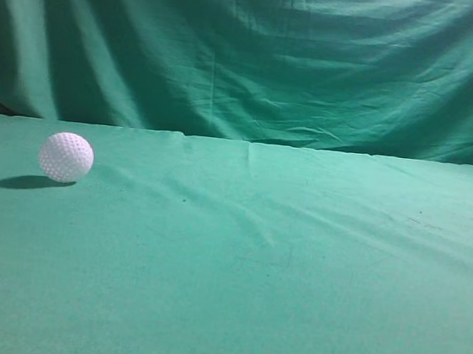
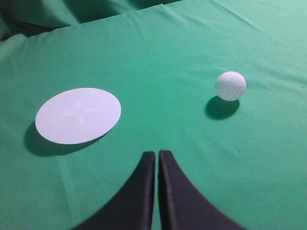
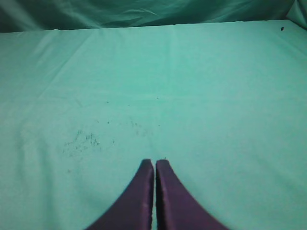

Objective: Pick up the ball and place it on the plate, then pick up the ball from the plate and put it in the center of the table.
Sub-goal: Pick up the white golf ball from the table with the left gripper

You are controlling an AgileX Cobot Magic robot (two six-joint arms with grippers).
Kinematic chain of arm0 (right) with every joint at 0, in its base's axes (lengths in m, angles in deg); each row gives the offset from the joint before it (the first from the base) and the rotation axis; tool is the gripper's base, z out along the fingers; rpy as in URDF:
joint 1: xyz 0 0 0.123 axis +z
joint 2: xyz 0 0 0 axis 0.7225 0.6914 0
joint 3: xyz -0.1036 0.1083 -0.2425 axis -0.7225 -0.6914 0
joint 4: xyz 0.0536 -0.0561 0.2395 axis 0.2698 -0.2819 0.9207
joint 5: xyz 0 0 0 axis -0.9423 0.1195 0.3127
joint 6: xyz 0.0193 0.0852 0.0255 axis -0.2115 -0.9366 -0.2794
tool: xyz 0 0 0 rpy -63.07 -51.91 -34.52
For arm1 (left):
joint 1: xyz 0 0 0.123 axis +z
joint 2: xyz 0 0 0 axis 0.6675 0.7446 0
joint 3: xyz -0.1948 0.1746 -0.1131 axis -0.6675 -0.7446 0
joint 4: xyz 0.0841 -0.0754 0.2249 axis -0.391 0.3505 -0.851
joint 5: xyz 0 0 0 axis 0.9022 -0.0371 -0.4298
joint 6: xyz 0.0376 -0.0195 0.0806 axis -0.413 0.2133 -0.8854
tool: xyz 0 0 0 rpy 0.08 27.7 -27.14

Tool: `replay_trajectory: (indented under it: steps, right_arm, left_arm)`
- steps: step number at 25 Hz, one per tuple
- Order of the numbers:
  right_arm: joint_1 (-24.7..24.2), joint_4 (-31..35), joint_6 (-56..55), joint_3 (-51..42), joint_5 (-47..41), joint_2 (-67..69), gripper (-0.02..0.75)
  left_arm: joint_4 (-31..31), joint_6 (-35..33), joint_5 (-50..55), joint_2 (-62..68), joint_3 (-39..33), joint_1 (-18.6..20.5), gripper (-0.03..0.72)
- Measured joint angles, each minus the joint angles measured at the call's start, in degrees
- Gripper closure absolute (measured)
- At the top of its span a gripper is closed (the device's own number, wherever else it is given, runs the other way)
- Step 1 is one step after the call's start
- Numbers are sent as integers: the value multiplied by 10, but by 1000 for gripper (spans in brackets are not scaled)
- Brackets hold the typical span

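The white dimpled ball (image 1: 66,157) rests on the green cloth-covered table (image 1: 278,266), at the left of the exterior view and touched by nothing. In the left wrist view it lies well apart from the flat white plate (image 2: 77,115), which sits bare. The left gripper (image 2: 157,155) hovers with fingers pressed together, gripping nothing. The right gripper (image 3: 154,164) is likewise closed and empty above stained cloth.

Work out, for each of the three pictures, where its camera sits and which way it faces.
Exterior view: raised above the table, facing the green backdrop; small white dimpled ball left; no robot parts.
Left wrist view: above the green cloth-covered table, looking down past shut left fingers; flat white round plate left.
Right wrist view: shut right fingers, bare cloth.
Exterior and left wrist views share the ball.
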Motion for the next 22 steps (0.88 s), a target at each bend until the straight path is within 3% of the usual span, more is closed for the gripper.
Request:
replay_trajectory:
  steps: [22]
  right_arm:
    - [0, 0, 0, 0, 0, 0, 738]
  left_arm:
    - [0, 0, 0, 0, 0, 0, 688]
